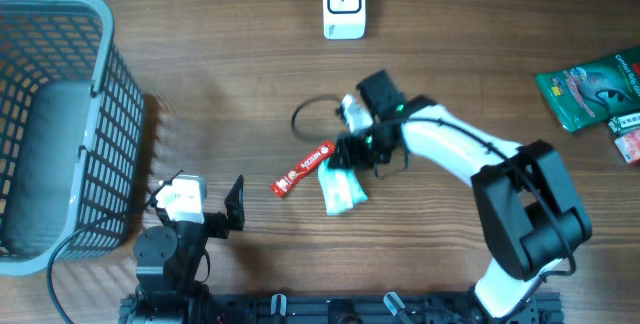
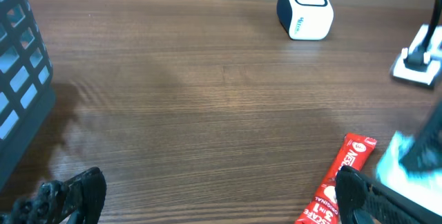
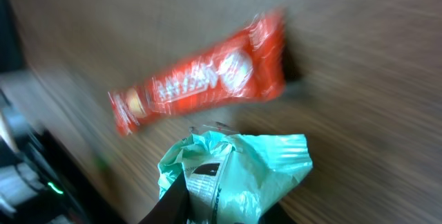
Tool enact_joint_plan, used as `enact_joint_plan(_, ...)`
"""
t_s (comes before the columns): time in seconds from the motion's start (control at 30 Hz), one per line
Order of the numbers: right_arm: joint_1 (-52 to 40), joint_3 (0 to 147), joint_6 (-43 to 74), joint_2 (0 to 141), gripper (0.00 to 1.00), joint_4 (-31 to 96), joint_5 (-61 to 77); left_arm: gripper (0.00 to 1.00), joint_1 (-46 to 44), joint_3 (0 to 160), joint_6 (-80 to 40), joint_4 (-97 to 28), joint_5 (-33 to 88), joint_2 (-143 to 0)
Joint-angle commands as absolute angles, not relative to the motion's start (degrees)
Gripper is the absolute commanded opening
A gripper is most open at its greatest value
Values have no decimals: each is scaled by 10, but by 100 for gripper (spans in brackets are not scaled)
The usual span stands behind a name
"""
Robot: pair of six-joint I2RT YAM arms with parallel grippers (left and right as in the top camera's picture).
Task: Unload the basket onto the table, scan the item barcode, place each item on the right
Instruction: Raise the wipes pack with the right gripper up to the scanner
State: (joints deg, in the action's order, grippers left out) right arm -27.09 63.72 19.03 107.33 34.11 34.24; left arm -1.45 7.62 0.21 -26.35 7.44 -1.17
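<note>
Dark wood surface [image 1: 200, 64] with a grey basket [image 1: 118, 94] off on the left and the white scanner [image 1: 343, 4] up at the far edge. The mint-green packet [image 1: 340, 189] is around the middle, right beside a red stick sachet [image 1: 305, 169] and well short of the scanner. Right fingers [image 3: 173, 200] are clamped on the packet's crumpled end, though the wrist view is pretty blurry. Left fingers [image 2: 359, 196] are spread wide with nothing in them, raised near the basket. Another green bag [image 1: 590, 89] lies far right.

red sachet [image 3: 200, 79] blurred, green pouch [image 3: 242, 165] cut off below.
</note>
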Motion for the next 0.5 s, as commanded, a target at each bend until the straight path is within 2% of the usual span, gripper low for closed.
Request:
enact_joint_plan(0.0, -217, 707, 339, 1078, 6, 401, 359, 100, -15, 77, 11, -265, 83, -9)
enact_joint_plan(0.13, -147, 759, 437, 1077, 5, 526, 413, 100, -15, 77, 11, -265, 83, -9)
enact_joint_plan(0.2, -106, 761, 497, 1077, 5, 570, 485, 100, -15, 77, 11, -265, 83, -9)
enact_joint_plan(0.3, -64, 761, 444, 1077, 4, 590, 509, 100, -15, 77, 11, -265, 83, -9)
enact_joint_plan(0.47, -25, 761, 436, 1061, 4, 669, 512, 100, -15, 77, 11, -265, 83, -9)
